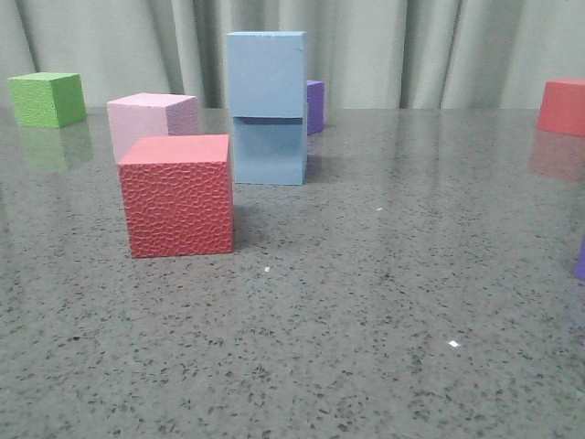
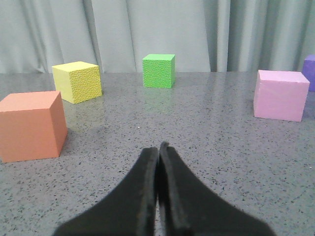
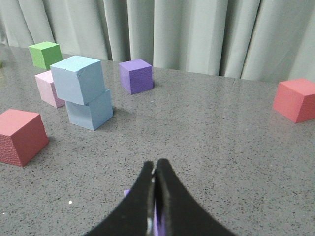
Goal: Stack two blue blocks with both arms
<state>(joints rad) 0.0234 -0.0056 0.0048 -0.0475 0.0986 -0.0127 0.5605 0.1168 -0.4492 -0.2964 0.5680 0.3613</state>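
Note:
The two pale blue blocks stand stacked at the back middle of the table: the upper blue block (image 1: 266,73) rests on the lower blue block (image 1: 269,151), turned a little on it. The right wrist view shows the upper block (image 3: 78,78) and the lower block (image 3: 91,113) too. Neither arm touches the stack, and neither shows in the front view. My left gripper (image 2: 158,146) is shut and empty, low over bare table. My right gripper (image 3: 154,162) is shut, well apart from the stack, with a purple patch (image 3: 156,221) showing beneath its fingers.
A red textured cube (image 1: 176,195) and a pink cube (image 1: 151,123) stand left of the stack, a darker purple cube (image 1: 314,105) behind it. A green cube (image 1: 46,99) is far left, a red cube (image 1: 562,105) far right. Orange (image 2: 30,125) and yellow (image 2: 77,81) cubes show near the left gripper.

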